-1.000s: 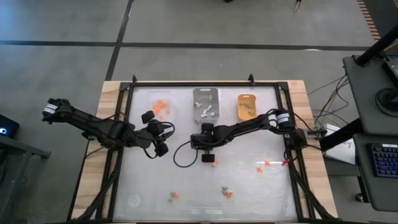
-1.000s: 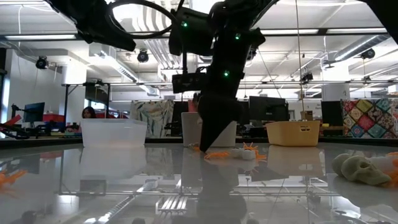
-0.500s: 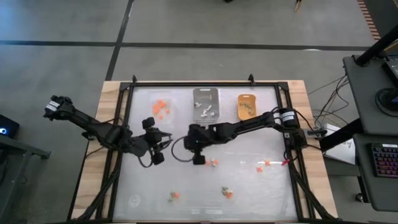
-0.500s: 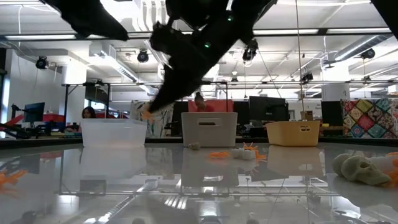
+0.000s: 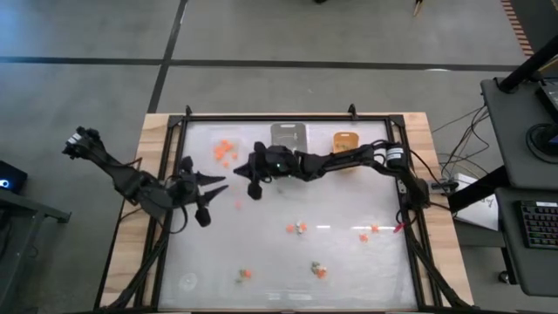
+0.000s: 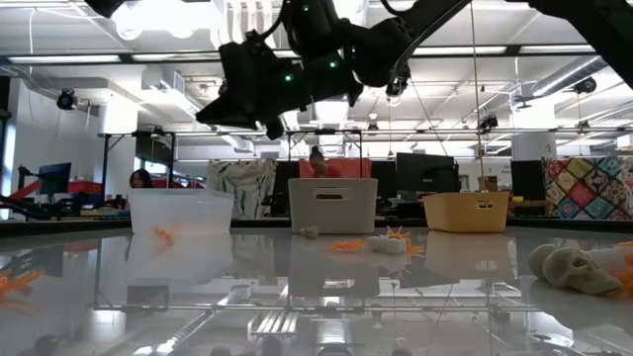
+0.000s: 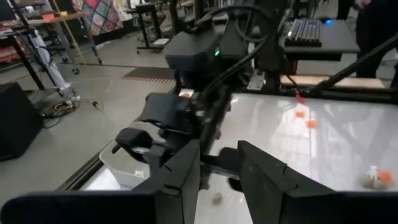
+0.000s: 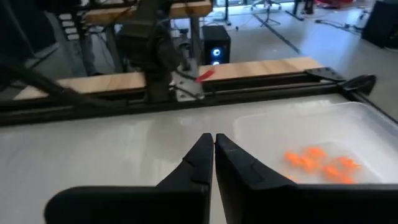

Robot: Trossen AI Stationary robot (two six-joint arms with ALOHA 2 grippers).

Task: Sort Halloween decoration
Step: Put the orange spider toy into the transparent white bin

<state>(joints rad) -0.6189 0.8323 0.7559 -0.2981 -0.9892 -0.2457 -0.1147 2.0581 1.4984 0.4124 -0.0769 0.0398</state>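
Note:
The Halloween decorations are tiny trinkets. Several orange ones lie in the clear tray (image 5: 225,153) and show in the right wrist view (image 8: 314,160). Others lie loose on the table (image 5: 296,228) (image 5: 318,269) (image 5: 244,275). My right gripper (image 5: 248,176) is shut and held about level above the table, just beside the clear tray's near right corner. Nothing shows between its tips (image 8: 213,142). My left gripper (image 5: 207,196) hangs open over the table's left part, with nothing between its fingers (image 7: 219,180).
At the far edge a grey tray (image 5: 288,135) and an orange-yellow tray (image 5: 346,141) stand to the right of the clear one. Two more orange trinkets (image 5: 370,233) lie at the right. A skull-like trinket (image 6: 574,269) lies close to the low camera.
My right gripper has risen off the table by the middle trinkets, tipped from pointing down to about level, and swung toward the far left to the clear tray. My left gripper has drawn back toward the left edge and up. In the low view an orange trinket now shows in front of the clear tray.

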